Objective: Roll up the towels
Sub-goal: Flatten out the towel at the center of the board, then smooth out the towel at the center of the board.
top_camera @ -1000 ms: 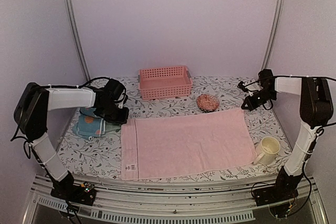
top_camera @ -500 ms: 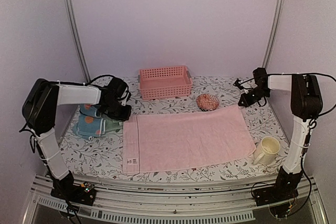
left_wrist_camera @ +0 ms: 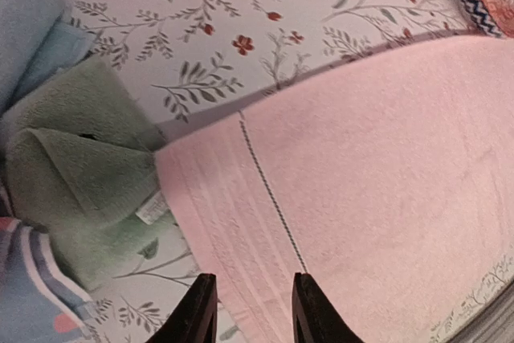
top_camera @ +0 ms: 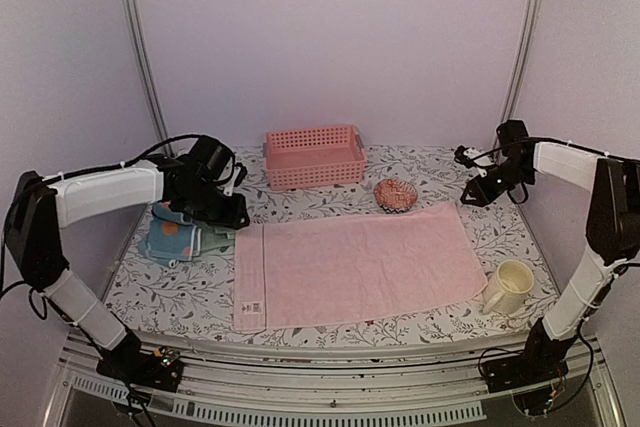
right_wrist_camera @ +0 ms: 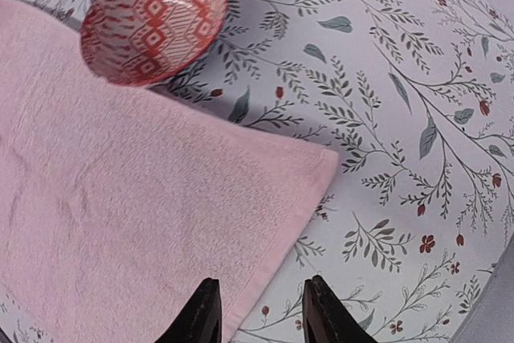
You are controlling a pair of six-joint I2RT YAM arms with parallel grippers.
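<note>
**Towel spread flat, rolling not yet begun**

The pink towel point(top_camera: 355, 259) lies flat. The left gripper point(left_wrist_camera: 250, 304) hovers over its far-left corner and the right gripper point(right_wrist_camera: 257, 311) over its far-right corner, both parted and empty. The other towels point(top_camera: 178, 237) are heaped just left of it. The likely next move is to pinch an edge and roll.

Plain pale lilac walls point(top_camera: 330, 37), two slanted metal posts point(top_camera: 142, 47), floral-print table cover point(top_camera: 170, 292), even soft light.

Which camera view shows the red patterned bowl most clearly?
The right wrist view: the red patterned bowl appears large there, its diamond pattern readable. The top external view shows it whole but small, beside the pink towel. The left wrist view catches only its edge.
</note>
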